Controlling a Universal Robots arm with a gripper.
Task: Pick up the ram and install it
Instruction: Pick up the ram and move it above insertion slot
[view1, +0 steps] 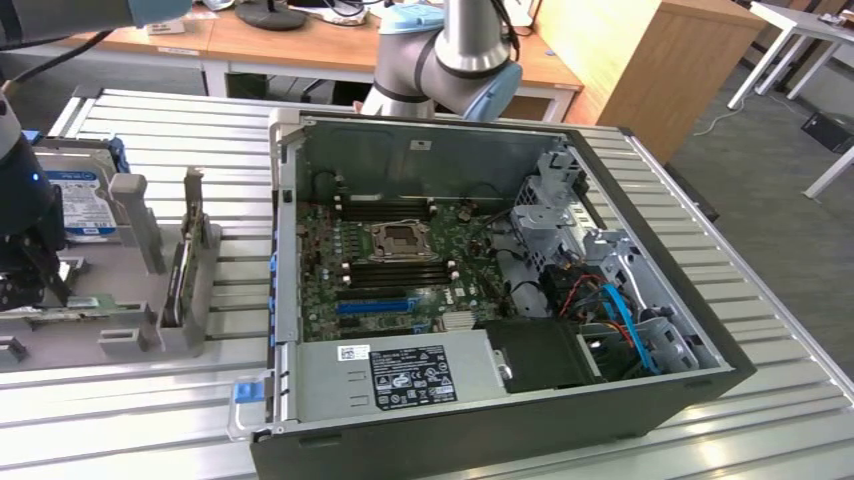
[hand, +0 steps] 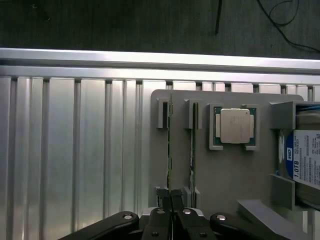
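The gripper hangs directly over the grey tray, at one end of the ram. The fingers are clenched together, and the thin top edge of the ram runs into the narrow line between them, so they are grasping the ram at that end. The ram is held on edge over the tray, with both ends just above the tray's slotted posts. A second stick stands parallel to it in the neighbouring pair of posts, just beside the ram and apart from the fingers. On the far side of the second stick, a CPU lies flat in a square recess of the tray. A hard drive with a blue-and-white label sits at the tray's edge beyond the CPU. The tray rests on the slatted aluminium bench. In the exterior view, an upright card with a metal bracket stands on the tray. The open case lies on the bench just beside the tray, at the exterior view's right, with its motherboard exposed.
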